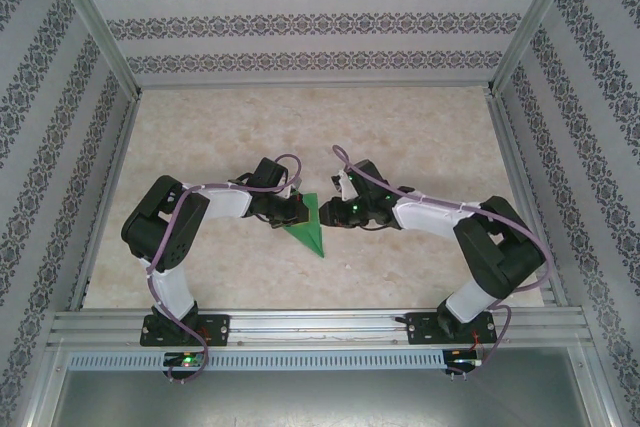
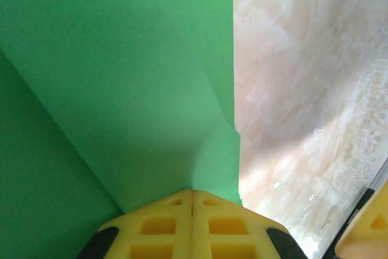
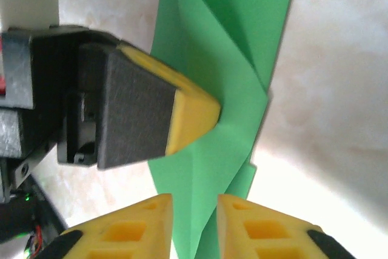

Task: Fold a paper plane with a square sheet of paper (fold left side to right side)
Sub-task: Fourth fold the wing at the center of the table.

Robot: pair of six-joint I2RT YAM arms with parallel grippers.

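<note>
The square sheet of paper [image 1: 309,220] is bright green and folded into a narrow layered triangle, lying mid-table with its point toward the arms. My left gripper [image 1: 291,209] is shut. Its yellow fingertips [image 2: 193,193] meet on a raised crease of the paper [image 2: 121,77]. In the right wrist view the left fingertip [image 3: 193,113] rests against the paper [image 3: 230,47]. My right gripper [image 3: 194,210] is open by a narrow gap and hovers above the table beside the paper. In the top view it [image 1: 334,211] sits just right of the paper.
The marbled tabletop [image 1: 420,147] is ringed by an aluminium frame and patterned walls. Both arms reach inward from their bases at the near edge. Purple cables loop over each arm.
</note>
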